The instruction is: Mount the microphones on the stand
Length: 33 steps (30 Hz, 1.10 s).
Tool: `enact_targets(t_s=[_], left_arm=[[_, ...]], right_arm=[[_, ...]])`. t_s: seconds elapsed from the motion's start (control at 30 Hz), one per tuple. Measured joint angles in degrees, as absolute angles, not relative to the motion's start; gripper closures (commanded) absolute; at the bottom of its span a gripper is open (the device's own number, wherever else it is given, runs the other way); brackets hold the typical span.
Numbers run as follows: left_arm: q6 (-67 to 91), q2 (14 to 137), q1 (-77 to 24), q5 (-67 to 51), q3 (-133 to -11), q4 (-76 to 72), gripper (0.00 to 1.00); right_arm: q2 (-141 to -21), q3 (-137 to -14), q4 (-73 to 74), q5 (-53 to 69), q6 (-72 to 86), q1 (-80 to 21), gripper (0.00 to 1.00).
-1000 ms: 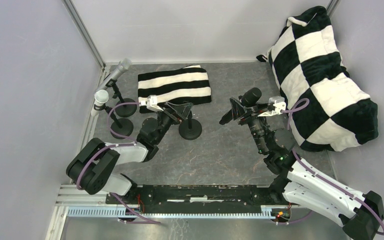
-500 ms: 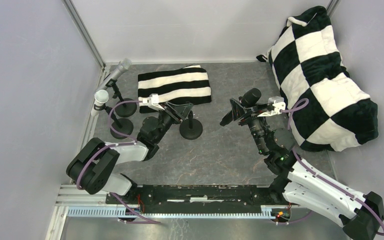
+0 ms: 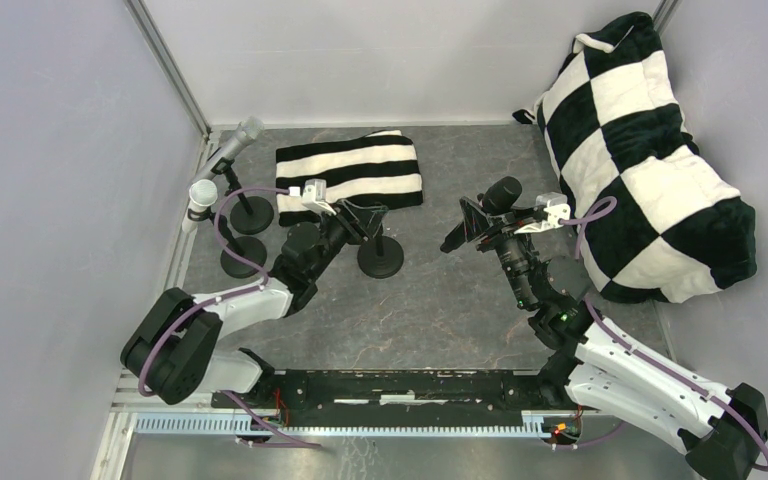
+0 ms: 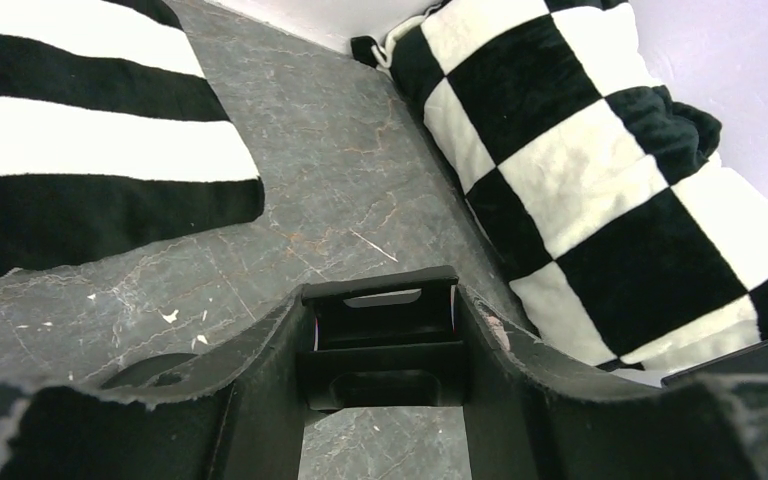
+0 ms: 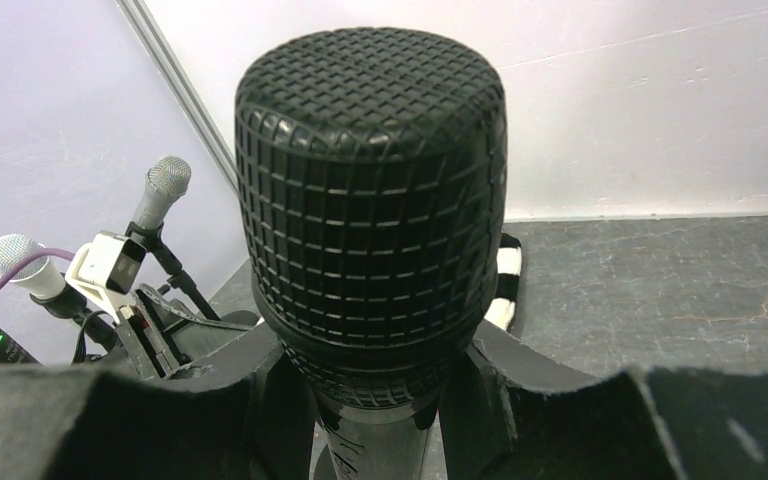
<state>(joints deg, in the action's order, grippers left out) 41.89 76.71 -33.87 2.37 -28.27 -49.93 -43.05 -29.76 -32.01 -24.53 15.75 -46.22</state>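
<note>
Clamping black microphone (image 5: 370,200), right claw (image 3: 478,226)

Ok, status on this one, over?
Left claw open at clip of empty stand. Right claw holds black microphone, not yet at clip. On stands already: silver-grey microphone, white microphone. Nothing in between.

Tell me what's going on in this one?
The right pincer holds the black microphone tilted in the air above the table. The left pincer is open at the clip of the third stand, which is empty. The silver-grey microphone and the white microphone already sit in their stands at the left. Two are mounted and one is left.
</note>
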Motion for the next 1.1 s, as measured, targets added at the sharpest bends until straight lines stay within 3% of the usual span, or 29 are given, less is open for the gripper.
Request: enact_targets(t_s=[0.07, 0.13, 0.23, 0.83, 1.1], left_arm=[[40.6, 76.44, -33.87, 2.42, -28.38, -49.34, 0.15], [38.65, 76.44, -33.8, 2.35, -28.38, -48.47, 0.05], [35.92, 76.44, -33.69, 1.13, -28.38, -47.83, 0.0], [17.98, 77.12, -36.71, -2.63, -26.76, -47.66, 0.08], [16.05, 81.12, -36.77, -1.85, -25.85, -48.95, 0.28]], right_arm=[[-43.05, -29.74, -32.01, -24.53, 15.75, -46.22, 1.0], [-43.03, -29.74, -31.99, -24.53, 15.75, -46.22, 1.0], [-43.0, -29.76, -31.92, -24.53, 15.68, -46.22, 1.0], [-42.28, -29.76, -28.38, -24.38, 13.61, -46.22, 1.0], [-42.28, -29.76, -27.44, -24.03, 13.58, -46.22, 1.0]])
